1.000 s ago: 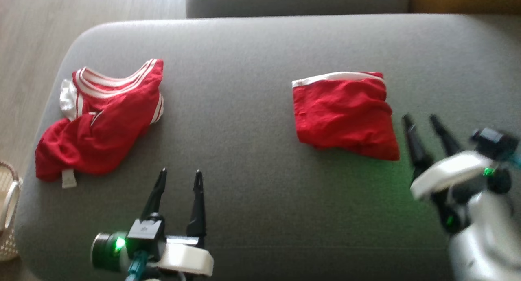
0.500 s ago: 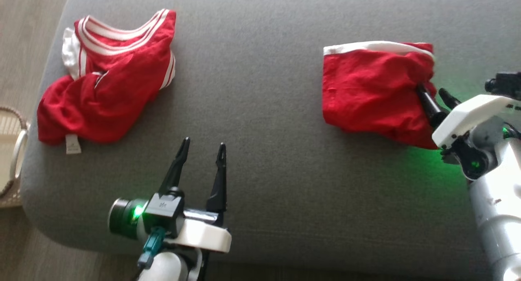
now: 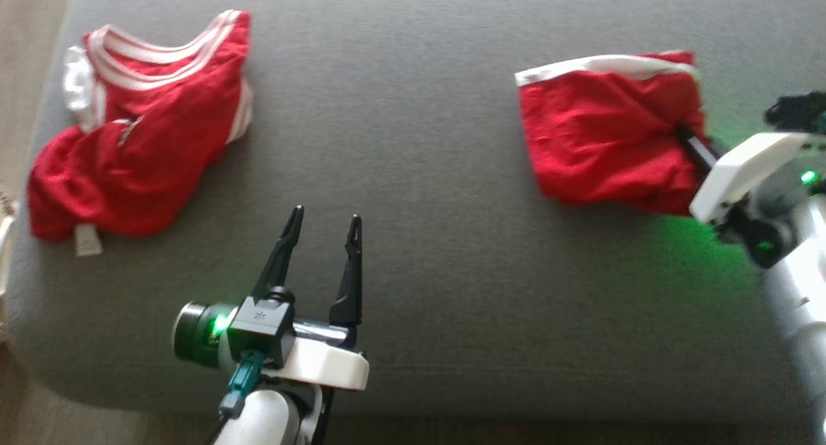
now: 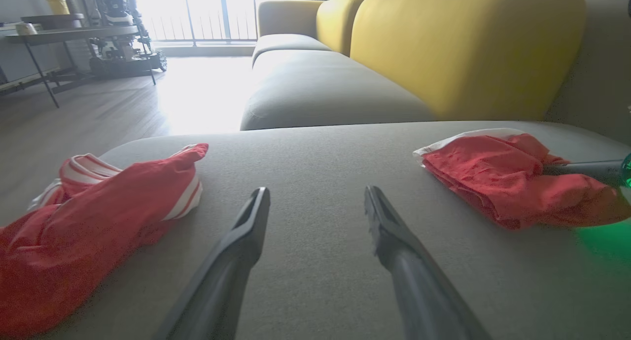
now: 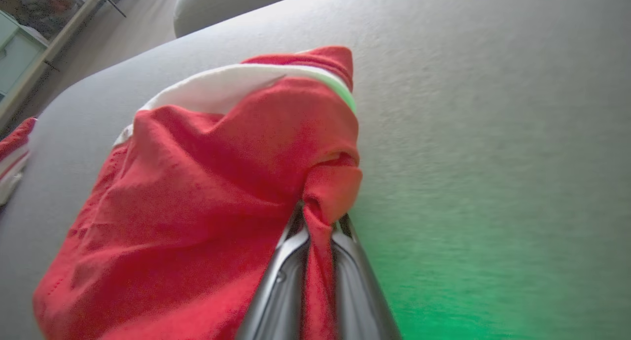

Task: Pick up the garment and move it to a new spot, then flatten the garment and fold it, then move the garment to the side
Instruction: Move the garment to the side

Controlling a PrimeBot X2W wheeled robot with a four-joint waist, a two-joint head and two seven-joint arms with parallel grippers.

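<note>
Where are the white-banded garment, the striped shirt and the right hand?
white-banded garment (image 3: 600, 135), head view, red middle.
striped shirt (image 3: 155, 142), head view, red front.
right hand (image 5: 319, 221), right wrist view, between fingertips.

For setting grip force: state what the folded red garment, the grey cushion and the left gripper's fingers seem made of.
The folded red garment: soft matte knit, likely cotton; it bunches where the right gripper pinches it. The grey cushion: woven upholstery, fine matte grain. The fingers of the left gripper: dark, smooth, faintly glossy; probably hard plastic, unsure.
</note>
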